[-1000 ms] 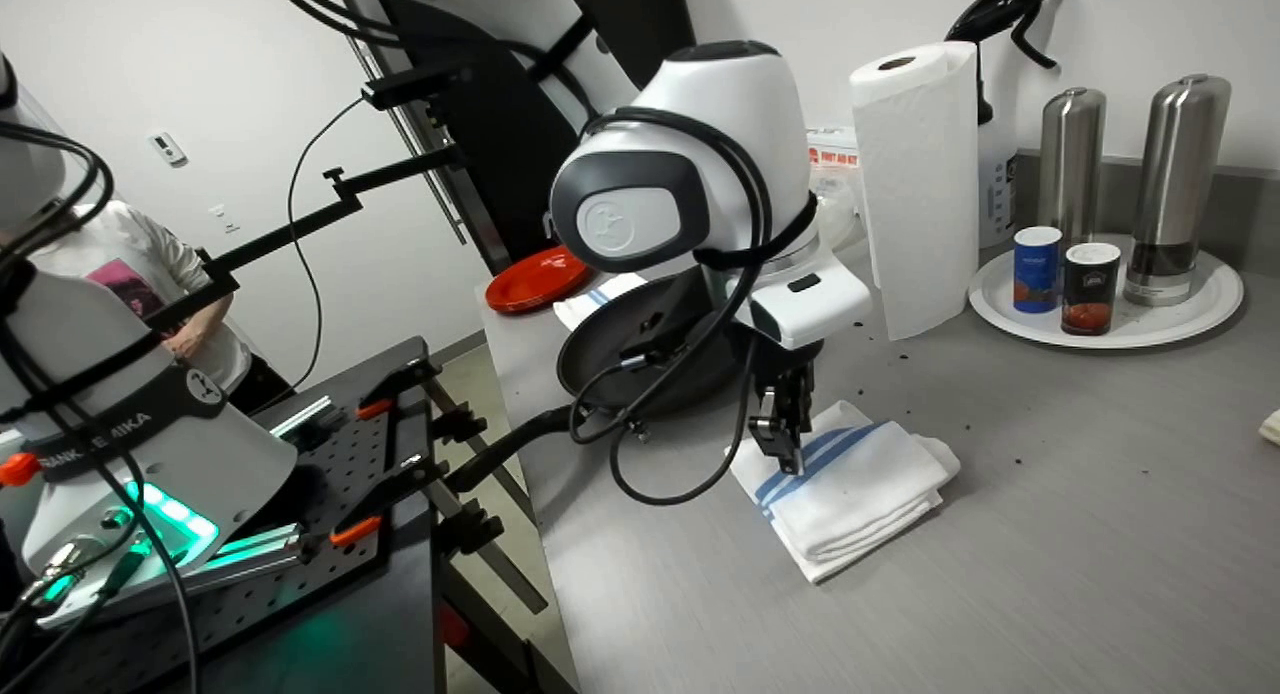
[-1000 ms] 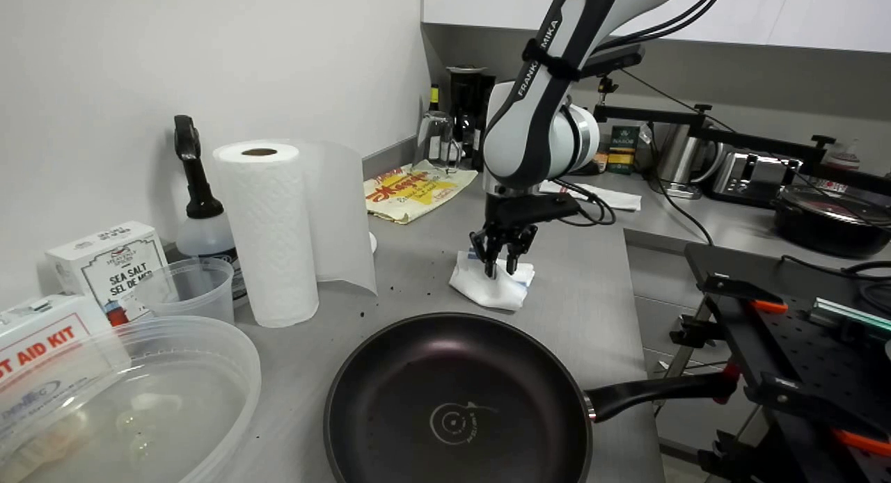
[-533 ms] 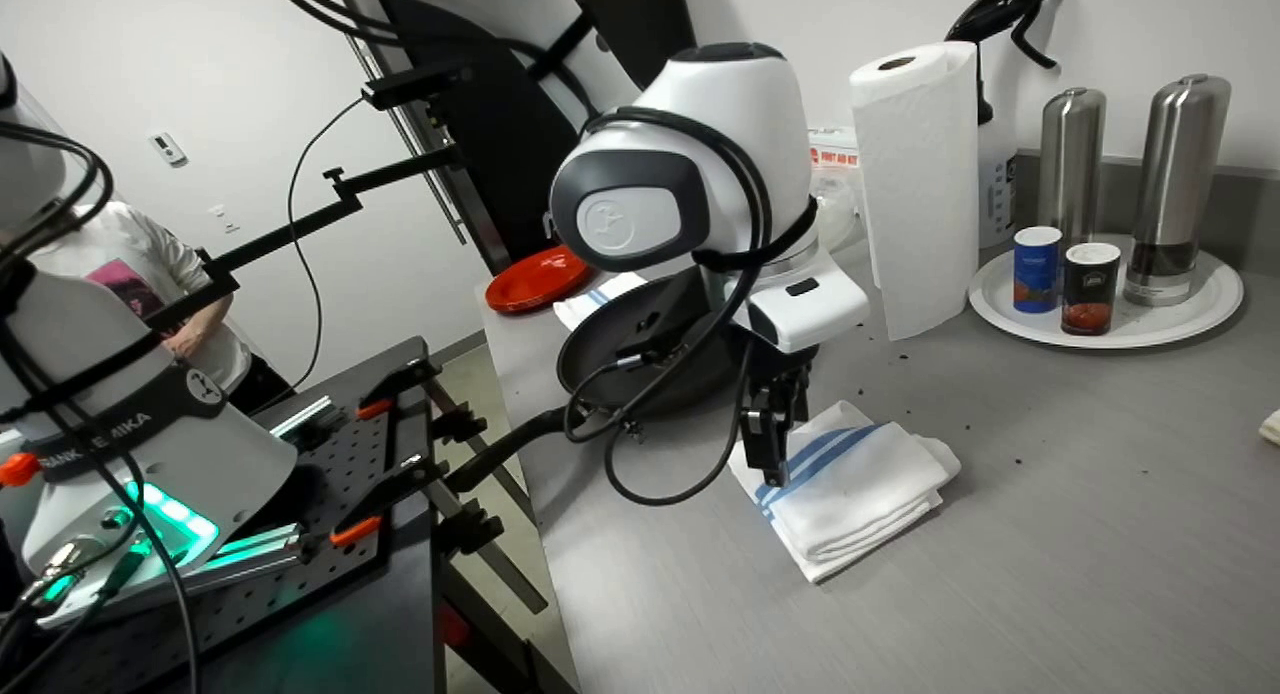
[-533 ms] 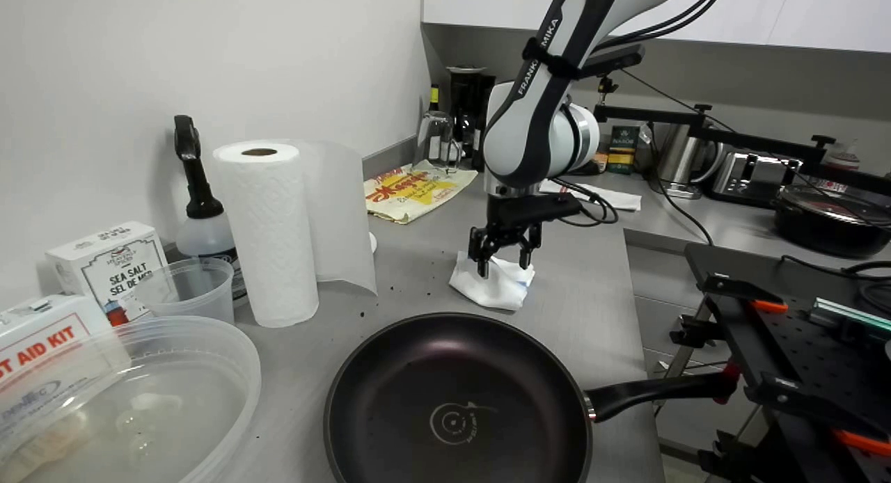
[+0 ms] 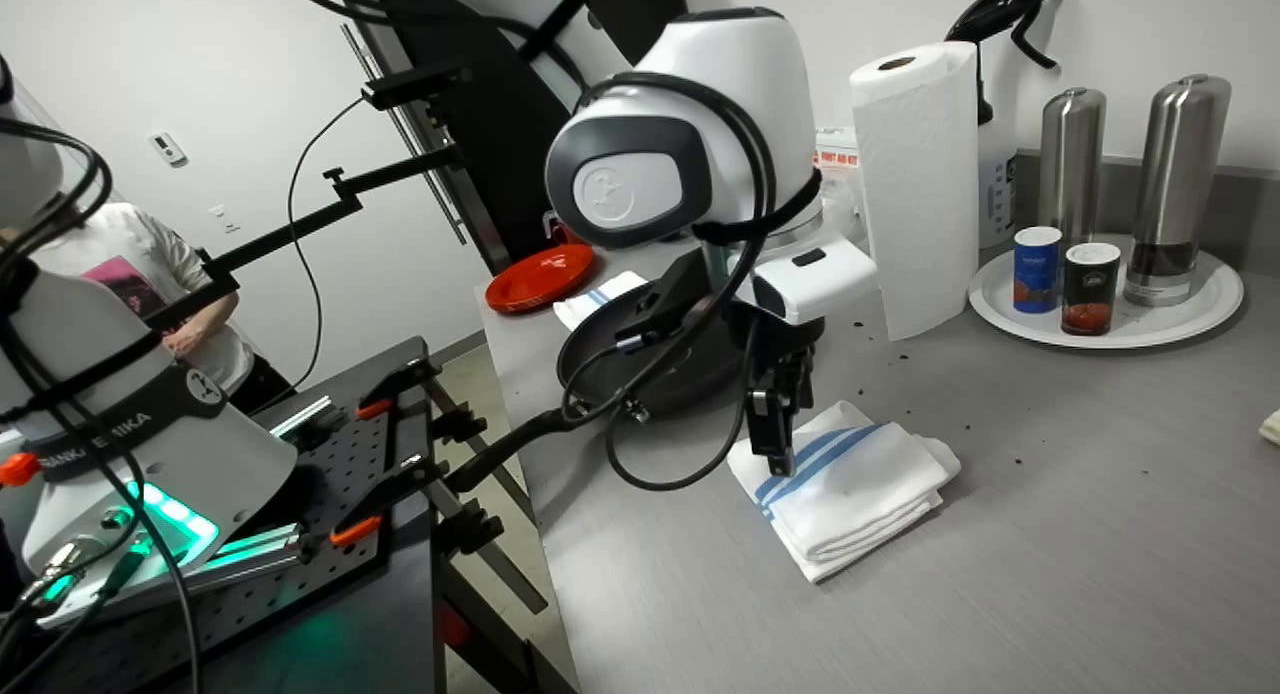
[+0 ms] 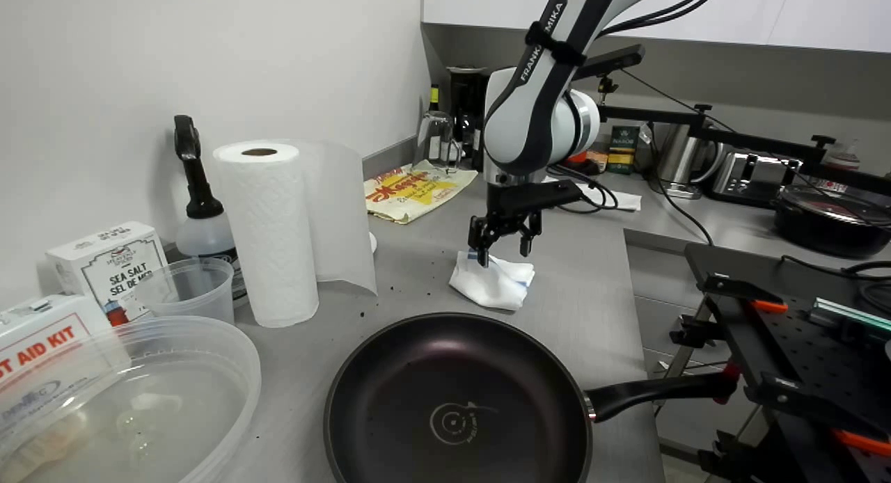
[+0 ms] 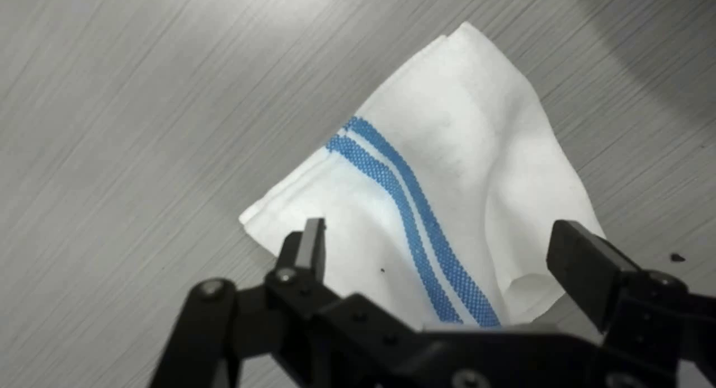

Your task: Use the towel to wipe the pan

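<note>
On the brushed grey bench [image 5: 1050,574] lies a folded, rumpled white cloth towel [image 7: 442,175] with paired blue stripes. Near the towel, but apart from it, sits a round, shallow, dark grey-black frying pan [image 6: 456,399]. Over the towel hangs the black two-fingered hand [image 7: 439,244], fingers spread wide, holding nothing; contact between fingertips and cloth cannot be confirmed. Expect the towel to handle as light, soft, limp and hard to damage. Its layers are likely loose: a shallow pinch may lift the top fold and leave the rest trailing. Take hold near the middle of the towel, across the crease beside the stripes, catching as many layers as possible. The frying pan should be rigid and may slide under firm wiping. The bench surface appears smooth and bears small dark specks [image 7: 677,258] near the towel. Also near the towel, toward the white wall [image 6: 292,65], stands a tall upright white paper roll [image 6: 264,239]. Farther from the towel, a round white plate [image 5: 1215,296] carries two steel mills [image 5: 1180,174]. Well apart from the towel stands a white-shirted person [image 5: 150,259].
</note>
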Motion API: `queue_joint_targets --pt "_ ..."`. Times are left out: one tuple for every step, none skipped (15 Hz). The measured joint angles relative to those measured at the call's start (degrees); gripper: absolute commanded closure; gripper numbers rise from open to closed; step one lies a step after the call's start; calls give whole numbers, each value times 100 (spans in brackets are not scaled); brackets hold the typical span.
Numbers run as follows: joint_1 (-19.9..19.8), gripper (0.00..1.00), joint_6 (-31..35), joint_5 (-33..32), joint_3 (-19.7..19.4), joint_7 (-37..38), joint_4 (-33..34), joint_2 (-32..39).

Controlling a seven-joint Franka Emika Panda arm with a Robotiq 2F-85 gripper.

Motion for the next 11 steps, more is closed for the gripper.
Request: queue_joint_targets --pt "28 0 -91 -42 -33 -7 -14 -71" --pt "50 0 -182 -76 -58 -8 -33 -139" --pt "61 0 -231 -92 -71 -9 -56 -198" --pt "68 0 -253 -99 -79 -11 -81 -239" --pt "70 0 -257 -102 -81 -13 -97 -254" --pt "71 0 -257 -103 -82 -14 -106 -255" --pt "71 0 -257 -103 -82 -14 -113 -255" --pt "71 0 -257 -104 -82 -14 -117 -255" --pt "71 0 -257 -105 -82 -14 -119 -255" --pt "71 0 -257 -105 -82 -14 -120 -255" --pt "72 0 -257 -105 -82 -14 -120 -255"
